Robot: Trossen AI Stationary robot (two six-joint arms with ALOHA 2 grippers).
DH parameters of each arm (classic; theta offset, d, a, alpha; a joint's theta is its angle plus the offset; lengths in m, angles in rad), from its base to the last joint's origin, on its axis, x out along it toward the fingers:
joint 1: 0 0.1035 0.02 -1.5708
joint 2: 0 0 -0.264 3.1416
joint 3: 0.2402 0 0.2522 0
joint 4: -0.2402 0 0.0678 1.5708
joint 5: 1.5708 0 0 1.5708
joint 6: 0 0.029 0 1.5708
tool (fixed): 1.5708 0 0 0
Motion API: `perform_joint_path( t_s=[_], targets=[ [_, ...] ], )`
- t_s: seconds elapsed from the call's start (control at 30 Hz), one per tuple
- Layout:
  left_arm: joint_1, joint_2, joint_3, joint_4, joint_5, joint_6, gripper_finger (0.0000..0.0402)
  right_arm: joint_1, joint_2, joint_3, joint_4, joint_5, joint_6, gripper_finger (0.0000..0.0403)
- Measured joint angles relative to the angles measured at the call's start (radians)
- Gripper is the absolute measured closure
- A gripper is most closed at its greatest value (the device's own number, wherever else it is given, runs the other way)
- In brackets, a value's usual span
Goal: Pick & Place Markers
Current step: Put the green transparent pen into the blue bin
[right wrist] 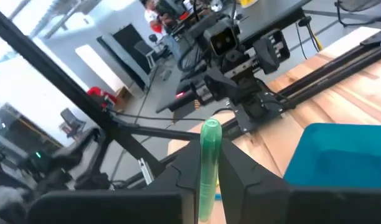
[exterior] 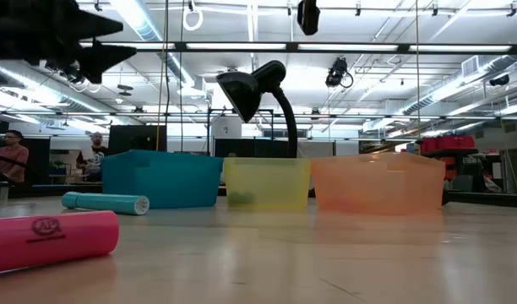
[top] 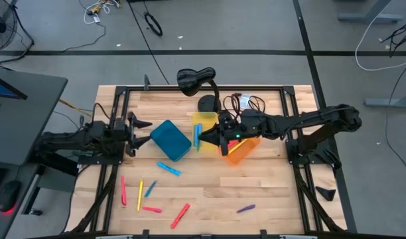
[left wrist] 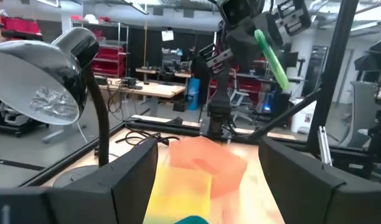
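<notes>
A green marker [right wrist: 209,163] is clamped between the fingers of the right gripper [right wrist: 208,186], which is held above the yellow bin [top: 204,122], between the blue bin [top: 170,140] and the orange bin [top: 242,149]. The same marker is seen from the left wrist as a green stick [left wrist: 271,51] in the raised gripper. The left gripper [top: 142,129] is kept just beside the blue bin with its fingers apart and nothing between them. Other markers [top: 168,168] are scattered on the table [top: 269,186] in front of the bins: blue, red-pink, yellow and one purple. A black lamp [top: 195,80] is set behind the yellow bin.
</notes>
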Motion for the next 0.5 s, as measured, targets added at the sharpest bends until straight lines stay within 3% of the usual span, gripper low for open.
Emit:
perform_joint_path(
  t_s=[0.5],
  targets=[
    [0.000, 0.454, 0.407, 0.002, 0.144, -0.206, 0.0115, -0.036, 0.000, 0.244, -0.309, -0.025, -0.271, 0.0367]
  ],
)
